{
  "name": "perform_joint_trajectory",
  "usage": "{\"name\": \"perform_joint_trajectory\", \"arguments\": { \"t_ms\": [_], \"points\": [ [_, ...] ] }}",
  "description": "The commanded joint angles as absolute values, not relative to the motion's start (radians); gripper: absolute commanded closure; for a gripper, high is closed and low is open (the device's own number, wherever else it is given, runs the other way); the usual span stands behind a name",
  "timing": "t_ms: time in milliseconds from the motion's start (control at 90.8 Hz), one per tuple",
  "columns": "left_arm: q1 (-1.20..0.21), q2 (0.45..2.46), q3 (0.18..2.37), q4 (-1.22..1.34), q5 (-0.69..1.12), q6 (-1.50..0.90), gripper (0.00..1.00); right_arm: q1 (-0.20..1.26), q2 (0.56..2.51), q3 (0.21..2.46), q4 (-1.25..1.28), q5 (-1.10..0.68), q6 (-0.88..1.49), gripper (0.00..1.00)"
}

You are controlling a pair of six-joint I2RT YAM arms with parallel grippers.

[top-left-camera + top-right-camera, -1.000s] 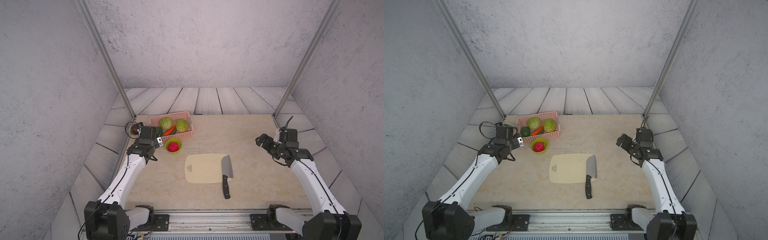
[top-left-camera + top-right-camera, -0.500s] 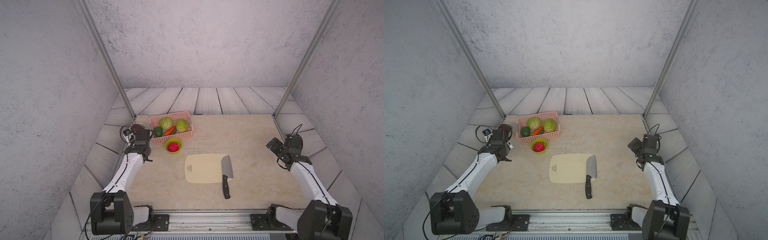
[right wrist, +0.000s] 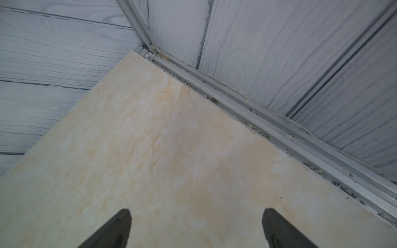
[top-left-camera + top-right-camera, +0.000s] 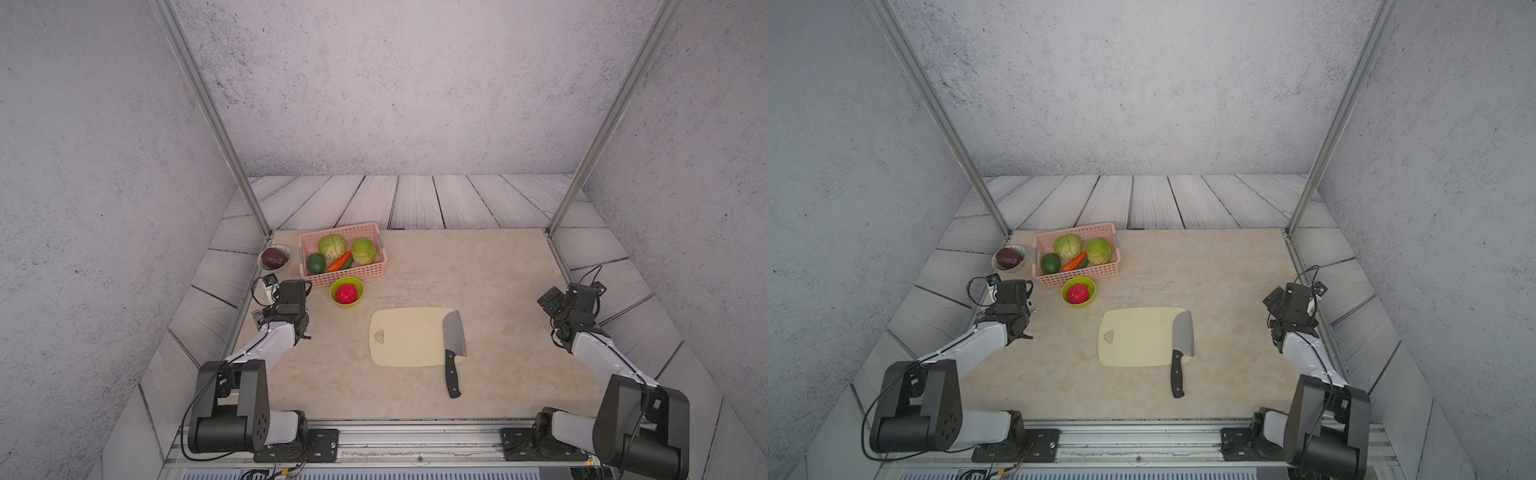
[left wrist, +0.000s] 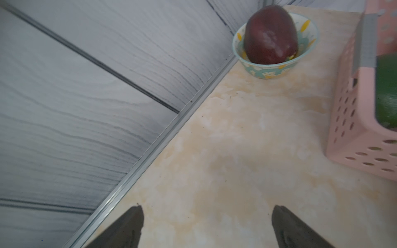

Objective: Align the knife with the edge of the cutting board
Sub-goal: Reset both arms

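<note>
**A:** What changed over the last second?

**B:** Only the arms. Both have pulled back from the middle. The left gripper (image 5: 206, 209) now hangs at the table's 9 o'clock edge, and the right gripper (image 3: 196, 211) at its 3 o'clock edge. Each has its jaws spread as wide as they go, with nothing between them but the beige marbled tabletop (image 3: 171, 161).

**A:** And the knife?

**B:** The broad grey steel knife (image 4: 454, 338) with the black riveted handle hasn't shifted. It lies flat along the 3 o'clock edge of the thin pale cream plastic cutting board (image 4: 405, 336). The blade points to 12, and the handle runs off the board's rim toward 6, onto the table.

**A:** So is it finished?

**B:** I'd judge so. The blade runs nearly parallel to that edge, leaning only slightly. Both arms are empty and well apart from it, which reads as the retreat after placing. The pink perforated plastic basket (image 4: 349, 277) at 11 o'clock isn't involved.
</note>
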State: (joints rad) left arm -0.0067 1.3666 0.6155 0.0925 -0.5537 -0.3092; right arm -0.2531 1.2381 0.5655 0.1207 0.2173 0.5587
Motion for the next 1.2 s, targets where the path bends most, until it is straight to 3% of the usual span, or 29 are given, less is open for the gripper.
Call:
{"name": "perform_joint_trajectory", "arguments": {
  "t_ms": [0,242,330,418,738,936,1057,1189],
  "points": [
    [0.0,1.375,0.567,0.325,-0.424,-0.173,0.02,-0.258,1.245,0.52,0.298,0.244,0.472,0.01],
    [0.006,1.371,0.486,0.566,-0.261,-0.113,0.02,-0.245,1.365,0.514,0.425,0.163,0.4,0.01],
    [0.007,1.429,0.385,0.809,-0.168,-0.073,0.02,-0.239,1.386,0.518,0.432,0.158,0.389,0.01],
    [0.003,1.518,0.387,0.884,-0.102,-0.042,0.02,-0.223,1.386,0.485,0.488,0.16,0.371,0.01],
    [0.008,1.525,0.47,0.735,-0.05,-0.025,0.02,-0.05,1.396,0.376,0.739,0.245,0.204,0.01],
    [0.011,1.527,0.472,0.734,-0.044,-0.024,0.02,-0.005,1.55,0.331,1.008,0.2,0.113,0.01],
    [0.011,1.527,0.475,0.731,-0.044,-0.025,0.02,0.003,1.518,0.442,0.738,0.182,0.107,0.01],
    [0.011,1.528,0.477,0.728,-0.044,-0.025,0.02,0.008,1.557,0.409,0.86,0.186,0.088,0.01]
  ]
}}
